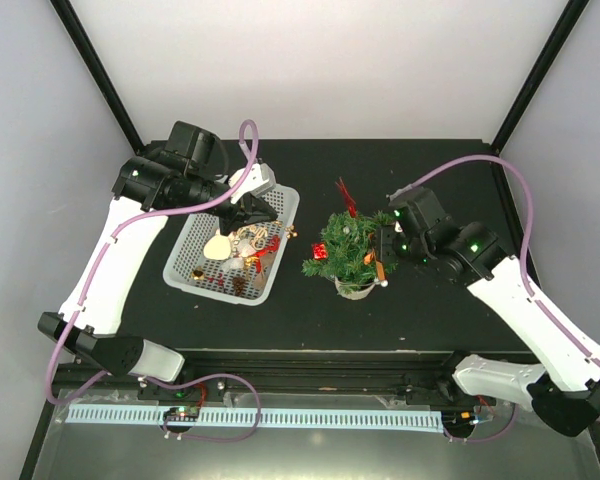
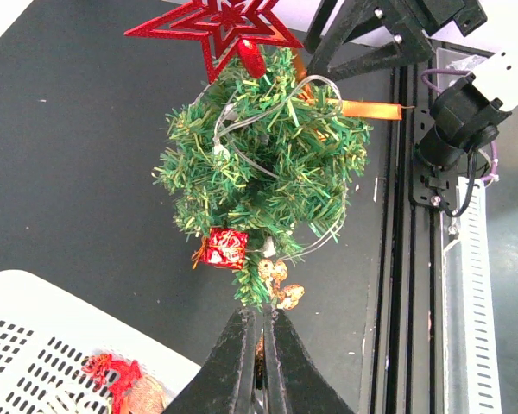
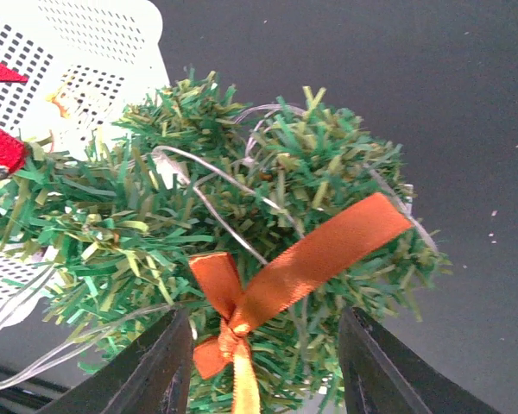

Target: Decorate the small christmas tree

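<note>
While the right pincer (image 3: 266, 321) stands wide, one finger on either side of part of the small christmas tree (image 3: 242, 216), a bushy dark green artificial fir, contact between pads and needles cannot be told. An orange satin ribbon bow (image 3: 272, 289) sits on the branches directly between those fingers, and a thin silver wire strand (image 3: 203, 177) loops just beyond it. The left pincer (image 2: 259, 326) is narrow, fingers nearly together. A brownish sliver (image 2: 259, 347) shows in the slit; cannot tell whether it is gripped. The tree lies straight ahead of the left tips, near, on the black desk (image 2: 69, 155). Closest to those tips is a gold glitter ornament (image 2: 282, 291). Just left of that is a red foil gift-box ornament (image 2: 224, 248), and farthest off a red glitter star (image 2: 216, 26). A white perforated plastic basket (image 2: 34, 319) sits down-left of the left pincer.
</note>
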Controlling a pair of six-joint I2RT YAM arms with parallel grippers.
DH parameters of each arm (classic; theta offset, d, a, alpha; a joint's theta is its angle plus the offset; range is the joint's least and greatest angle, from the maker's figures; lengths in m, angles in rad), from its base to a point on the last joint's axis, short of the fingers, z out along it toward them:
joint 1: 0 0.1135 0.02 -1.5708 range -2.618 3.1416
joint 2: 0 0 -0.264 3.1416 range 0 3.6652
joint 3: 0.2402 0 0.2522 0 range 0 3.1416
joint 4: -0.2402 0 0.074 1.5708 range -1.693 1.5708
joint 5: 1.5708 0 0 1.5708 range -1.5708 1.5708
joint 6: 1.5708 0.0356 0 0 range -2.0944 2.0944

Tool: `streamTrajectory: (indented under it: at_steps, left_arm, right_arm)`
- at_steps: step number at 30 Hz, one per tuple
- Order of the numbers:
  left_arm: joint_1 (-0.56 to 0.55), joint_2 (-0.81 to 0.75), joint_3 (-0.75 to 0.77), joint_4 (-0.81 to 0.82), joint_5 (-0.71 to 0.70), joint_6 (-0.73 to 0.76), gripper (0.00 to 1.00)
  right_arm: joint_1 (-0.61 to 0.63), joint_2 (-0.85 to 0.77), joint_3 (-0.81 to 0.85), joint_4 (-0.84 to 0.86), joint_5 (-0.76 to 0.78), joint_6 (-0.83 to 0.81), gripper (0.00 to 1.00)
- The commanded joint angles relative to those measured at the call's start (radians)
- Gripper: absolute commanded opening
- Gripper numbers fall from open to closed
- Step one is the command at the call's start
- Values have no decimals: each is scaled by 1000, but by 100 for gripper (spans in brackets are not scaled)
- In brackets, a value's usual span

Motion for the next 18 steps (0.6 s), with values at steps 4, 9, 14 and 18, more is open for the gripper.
streamTrajectory:
  at_steps: [4,9,14,18]
  left_arm:
    - [-10,15,-2,18,-1,3,2]
    - [-10,20,0,22,-2,1,1]
    - [-10,21,-1,19,-6,3,2]
    - [-10,22,-2,20,-6,3,2]
  right_arm:
    - [-15,-43,50,-62,61,10,18]
    - [-14,-40,44,-31,-56,0,1]
    - [-15,-12,7,-19,-176,-25,1]
    - [-14,-5,-28,-16,-194,-28,1]
